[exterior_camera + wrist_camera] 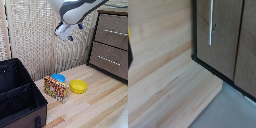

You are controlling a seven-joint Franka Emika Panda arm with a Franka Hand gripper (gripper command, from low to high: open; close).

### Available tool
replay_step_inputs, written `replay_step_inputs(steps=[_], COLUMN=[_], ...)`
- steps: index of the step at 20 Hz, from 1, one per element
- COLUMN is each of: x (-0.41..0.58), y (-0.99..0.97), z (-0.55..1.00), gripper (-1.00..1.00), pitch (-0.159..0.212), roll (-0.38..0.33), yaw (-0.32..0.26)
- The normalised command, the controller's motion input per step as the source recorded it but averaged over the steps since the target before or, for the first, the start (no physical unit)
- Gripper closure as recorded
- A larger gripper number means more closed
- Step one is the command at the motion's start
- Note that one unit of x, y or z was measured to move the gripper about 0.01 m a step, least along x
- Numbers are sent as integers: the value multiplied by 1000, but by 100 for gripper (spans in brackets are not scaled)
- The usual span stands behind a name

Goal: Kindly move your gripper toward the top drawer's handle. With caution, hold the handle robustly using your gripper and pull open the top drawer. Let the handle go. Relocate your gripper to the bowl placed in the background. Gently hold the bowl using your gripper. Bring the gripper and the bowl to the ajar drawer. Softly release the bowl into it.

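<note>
Black case (17,95) nearest, at the exterior view's left. Patterned box (56,88) on the wooden tabletop (95,107), yellow bowl (78,86) beside it. The bowl (58,77), blue, sits just behind the box. Gripper (75,31) hangs high above, holding nothing; jaws wide open. Top drawer (114,30) closed at far right, handle (115,32) untouched.
</note>
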Motion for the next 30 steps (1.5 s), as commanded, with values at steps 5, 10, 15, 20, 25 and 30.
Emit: replay_step_inputs(steps=[5, 10, 15, 20, 25, 30], x=[-23, 0, -35, -221, -176, -12], y=[-473, -445, -396, -362, -481, -557], z=[20, -46, -172, -201, -53, 0], gripper=[-100, -100, -100, -100, -100, -100], pitch=[-48, -24, 0, 0, 0, 3], roll=[-234, -245, -246, -236, -231, -198], yaw=[132, 152, 126, 38, -36, -92])
